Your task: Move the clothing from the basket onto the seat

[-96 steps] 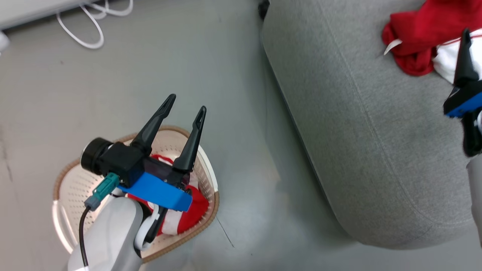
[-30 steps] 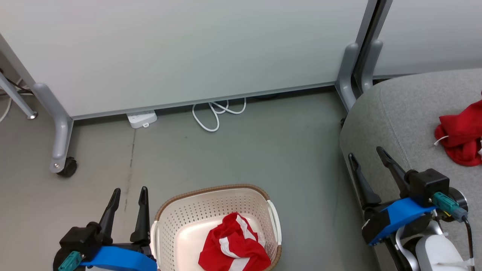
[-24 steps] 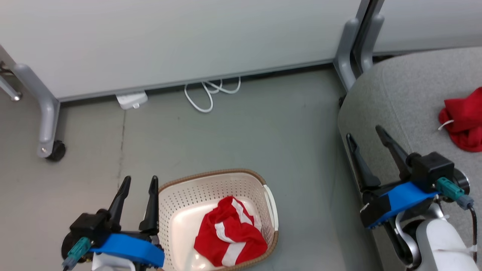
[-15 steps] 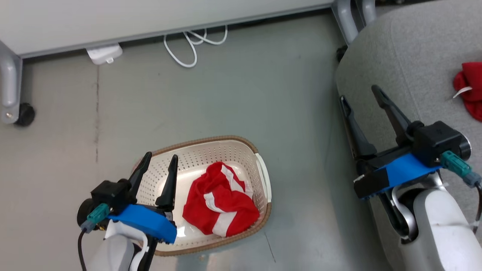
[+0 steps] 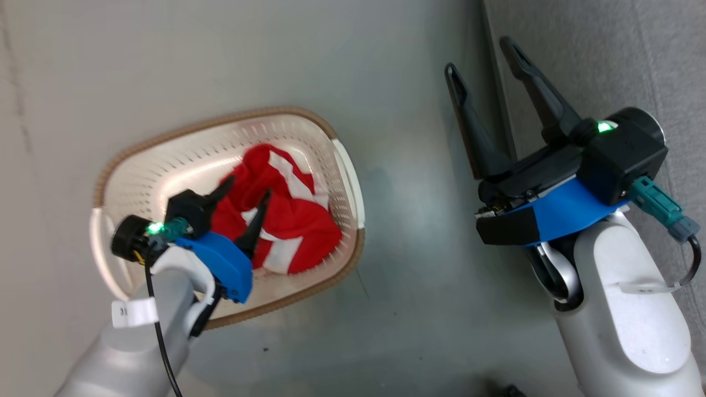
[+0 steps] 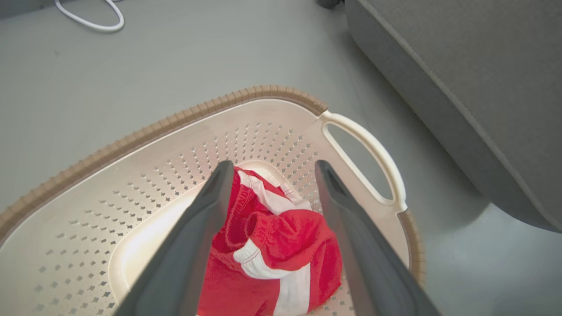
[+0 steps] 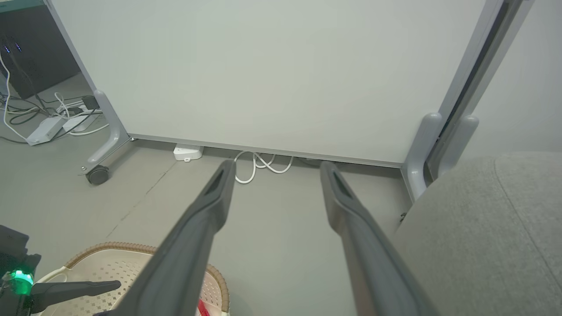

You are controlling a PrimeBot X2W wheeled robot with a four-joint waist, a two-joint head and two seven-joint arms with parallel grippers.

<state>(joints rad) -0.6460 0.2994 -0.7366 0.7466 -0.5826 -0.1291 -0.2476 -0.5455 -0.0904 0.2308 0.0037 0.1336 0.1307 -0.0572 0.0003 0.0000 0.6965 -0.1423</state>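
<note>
Left gripper (image 5: 248, 188) hangs inside the basket (image 5: 220, 118) with its two dark fingers spread wide and nothing between them. Seen along the fingers from the left wrist, they straddle the upper part of the clothing (image 5: 292, 220), close above it; whether the tips touch the cloth cannot be told. That clothing is one crumpled red garment with white stripes. It lies on the basket's smooth bottom, bunched toward the end with the white handle (image 6: 373, 153) that faces the seat (image 5: 606, 55). The basket stands on the grey floor (image 5: 386, 55), its brown rim uppermost. The seat's rounded edge lies past the basket's handle end, apart from it, with a strip of bare floor between. The right gripper (image 5: 479, 55) is outside the basket on that same side, raised over the floor strip and the seat's edge. Its fingers are also wide apart and empty, well clear of the basket's rim. From the right wrist, beyond the basket's far side, a pale panel (image 7: 263, 66) stands on grey legs. A caster (image 7: 97, 174), a white power strip (image 7: 188, 152) and a looped white cable (image 7: 252, 169) sit at its foot.
</note>
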